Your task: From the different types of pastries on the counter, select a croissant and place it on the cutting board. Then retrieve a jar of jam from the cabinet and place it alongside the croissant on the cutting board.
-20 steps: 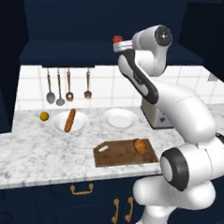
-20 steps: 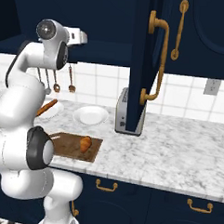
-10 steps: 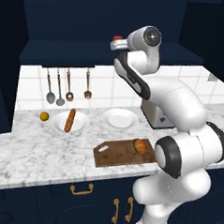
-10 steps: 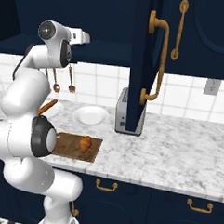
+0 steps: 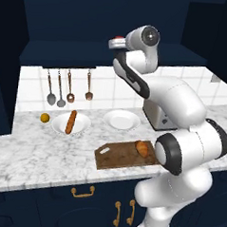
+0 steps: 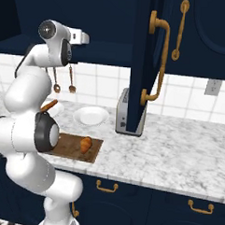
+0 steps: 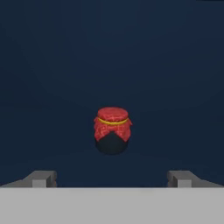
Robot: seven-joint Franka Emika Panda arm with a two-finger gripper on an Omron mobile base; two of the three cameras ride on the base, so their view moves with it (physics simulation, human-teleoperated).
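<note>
The jar of jam [image 7: 112, 130], nearly black with a red cloth lid, stands upright on the shadowy shelf of the navy cabinet [image 5: 68, 31]. It is straight ahead of my gripper [image 7: 112, 179] and a short way off. My gripper's jaws are open and wide apart, with both fingertips [image 7: 41, 178] short of the jar and nothing between them. From the base, my gripper [image 5: 113, 43] is raised at the cabinet's shelf edge, with the jar's red lid [image 5: 120, 38] just past it. The golden croissant [image 5: 142, 148] lies on the right end of the brown cutting board [image 5: 117, 156].
A baguette [image 5: 70, 121] lies on a white plate, and an empty plate [image 5: 121, 119] sits beside it. A small orange fruit [image 5: 45, 117] is at the left and a toaster [image 5: 155, 115] at the back right. Utensils [image 5: 69, 86] hang on the tiled wall. The open cabinet door [image 6: 145, 64] hangs over the counter [image 6: 177, 155].
The arm's elbow and forearm have swung round while the hand stayed at the cabinet shelf, edging slightly towards the jar. The jaws have stayed open.
</note>
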